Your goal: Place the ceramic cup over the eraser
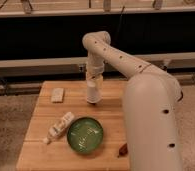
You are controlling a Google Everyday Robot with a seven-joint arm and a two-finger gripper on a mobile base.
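Observation:
The ceramic cup (93,93) is small, white and tapered, and it hangs low over the middle back of the wooden table (41,150). My gripper (93,84) comes straight down from above and is shut on it. Under the cup's lower edge only a thin dark patch shows. The eraser is hidden, and I cannot tell that patch from shadow. The big white arm fills the right side of the view and hides the table's right part.
A pale beige block (57,95) lies at the back left. A white bottle (59,127) lies on its side at the front left, with a green bowl (85,135) right beside it. A small red-brown object (122,149) sits by the arm's base.

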